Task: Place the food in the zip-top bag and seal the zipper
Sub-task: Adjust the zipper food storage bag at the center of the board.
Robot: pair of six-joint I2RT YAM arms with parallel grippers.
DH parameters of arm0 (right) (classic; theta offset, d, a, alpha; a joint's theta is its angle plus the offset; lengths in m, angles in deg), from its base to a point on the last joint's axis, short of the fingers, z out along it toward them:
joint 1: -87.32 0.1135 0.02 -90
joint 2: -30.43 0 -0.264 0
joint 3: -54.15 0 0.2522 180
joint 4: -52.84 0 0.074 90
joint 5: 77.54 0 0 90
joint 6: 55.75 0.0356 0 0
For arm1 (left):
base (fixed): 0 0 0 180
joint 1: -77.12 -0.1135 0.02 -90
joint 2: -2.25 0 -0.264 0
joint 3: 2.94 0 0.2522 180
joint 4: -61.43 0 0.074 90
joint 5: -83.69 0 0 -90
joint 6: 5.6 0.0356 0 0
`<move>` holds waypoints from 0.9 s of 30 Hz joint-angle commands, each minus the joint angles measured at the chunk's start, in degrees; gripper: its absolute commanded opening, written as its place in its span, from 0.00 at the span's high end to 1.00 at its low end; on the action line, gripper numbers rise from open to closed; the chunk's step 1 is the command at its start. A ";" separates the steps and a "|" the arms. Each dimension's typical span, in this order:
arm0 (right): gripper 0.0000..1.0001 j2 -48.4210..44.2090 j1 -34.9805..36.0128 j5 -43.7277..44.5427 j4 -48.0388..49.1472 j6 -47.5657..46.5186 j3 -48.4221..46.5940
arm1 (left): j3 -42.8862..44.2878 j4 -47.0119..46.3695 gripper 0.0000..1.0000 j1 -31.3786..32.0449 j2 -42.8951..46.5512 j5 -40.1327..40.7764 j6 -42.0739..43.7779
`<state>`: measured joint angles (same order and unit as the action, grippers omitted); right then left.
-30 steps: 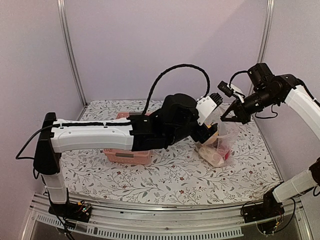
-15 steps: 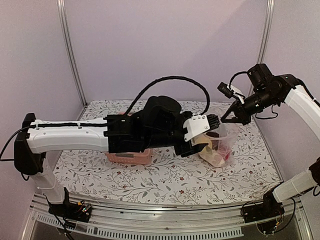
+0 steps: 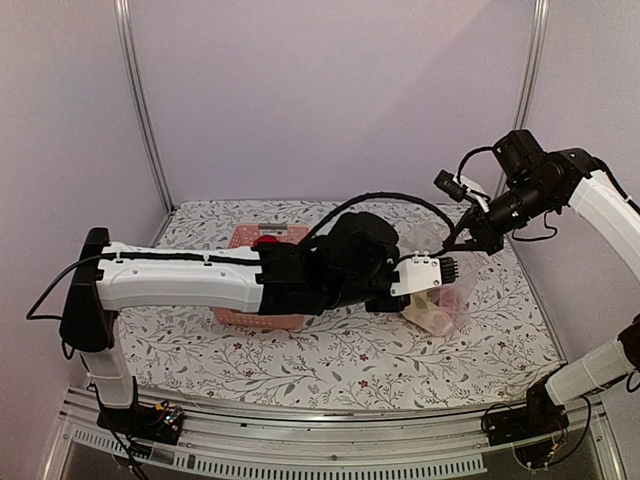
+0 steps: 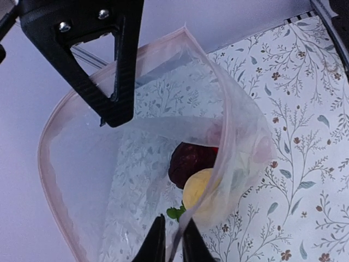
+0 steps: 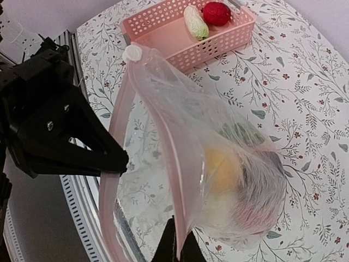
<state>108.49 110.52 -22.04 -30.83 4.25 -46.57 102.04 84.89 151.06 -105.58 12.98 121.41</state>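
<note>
The clear crinkly zip-top bag (image 4: 82, 174) is held near the right end of the floral-print table cloth (image 4: 294, 109), well right of the pink slatted plastic basket (image 5: 218, 41), with its mouth spread wide. Over the last second the left arm is seen to have dropped and rolled its wrist. The left gripper (image 4: 173, 243) is now pinched together on the near rim, and the right gripper (image 5: 175, 240) is clamped on the opposite rim, both along the pink-tinted zipper strip (image 5: 121, 98), which is unsealed. With both grippers occupied, loading is judged paused. In the bag a dark purple piece (image 4: 188, 161) and a yellow round piece (image 4: 197, 188) are seen, with some red behind. In the basket a white radish (image 5: 195, 22) and a red round fruit (image 5: 216, 13) are left, so filling is judged unfinished.
</note>
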 commanded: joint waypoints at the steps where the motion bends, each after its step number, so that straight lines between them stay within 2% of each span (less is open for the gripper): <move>1: 1.00 -0.20 0.20 7.21 4.47 3.48 -2.48 | 4.73 -3.80 1.00 0.96 -1.12 3.28 4.73; 6: 1.00 0.86 -5.38 10.42 8.99 7.90 -8.40 | 3.47 -14.22 1.00 0.07 -1.72 8.72 6.18; 14: 1.00 2.16 -5.66 17.56 12.73 8.76 -5.00 | 7.40 -18.53 1.00 -1.58 -8.10 12.41 7.23; 18: 1.00 4.62 -6.13 22.29 13.66 10.14 -9.15 | 11.48 -20.09 1.00 -3.16 -10.18 12.80 9.44; 22: 1.00 5.54 -6.49 20.29 13.17 10.55 -12.20 | 12.37 -19.45 1.00 -3.36 -10.28 12.05 9.71; 23: 1.00 5.25 -6.50 19.09 13.05 10.31 -11.84 | 12.15 -18.80 0.95 -3.29 -10.09 11.93 8.85; 26: 1.00 4.40 -6.44 14.47 13.36 8.79 -7.92 | 10.27 -15.82 0.62 -2.97 -8.60 10.61 4.79; 27: 1.00 3.94 -6.43 13.39 13.55 8.64 -6.17 | 8.92 -15.55 0.55 -2.68 -7.53 9.96 3.37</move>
<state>113.84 104.22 -3.97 -18.62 13.69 -56.54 112.79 67.53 148.08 -116.25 24.41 129.20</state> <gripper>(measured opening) 0.004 0.315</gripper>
